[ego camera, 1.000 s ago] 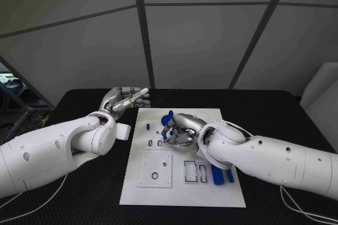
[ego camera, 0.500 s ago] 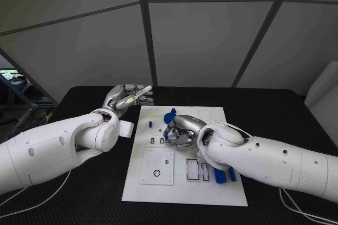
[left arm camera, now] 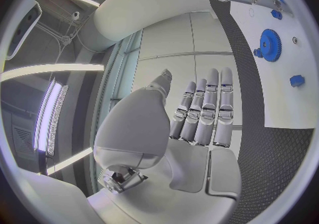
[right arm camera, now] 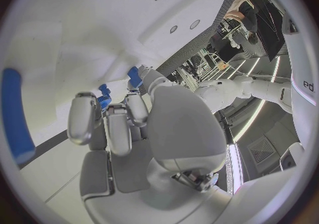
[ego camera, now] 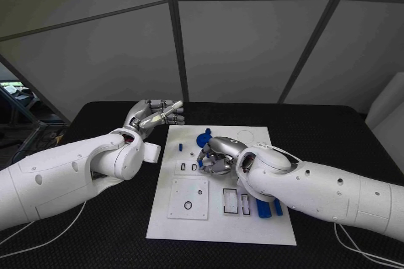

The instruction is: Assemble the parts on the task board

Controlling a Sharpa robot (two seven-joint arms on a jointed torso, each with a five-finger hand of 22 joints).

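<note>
The white task board (ego camera: 253,228) lies in the middle of the black table. My right hand (ego camera: 217,156) hovers low over the board's upper middle, fingers curled in around a small blue part (right arm camera: 103,96). Just beyond it a blue gear (ego camera: 202,140) stands on the board, and a small blue peg (ego camera: 179,146) sits to its left. Two blue cylinders (ego camera: 268,208) lie at the board's right edge. My left hand (ego camera: 156,114) is raised off the board's far left corner, fingers (left arm camera: 206,107) straight and together, holding nothing. The gear (left arm camera: 269,44) also appears in the left wrist view.
Several black-outlined slots (ego camera: 232,201) and a raised square plate (ego camera: 190,197) mark the board's near half. Black table (ego camera: 337,140) stretches on both sides of the board. My left forearm (ego camera: 76,170) lies over the table's left part.
The whole picture has shifted slightly, so the camera moved. Both hands keep their places; the right hand's fingers stay curled over the same spot.
</note>
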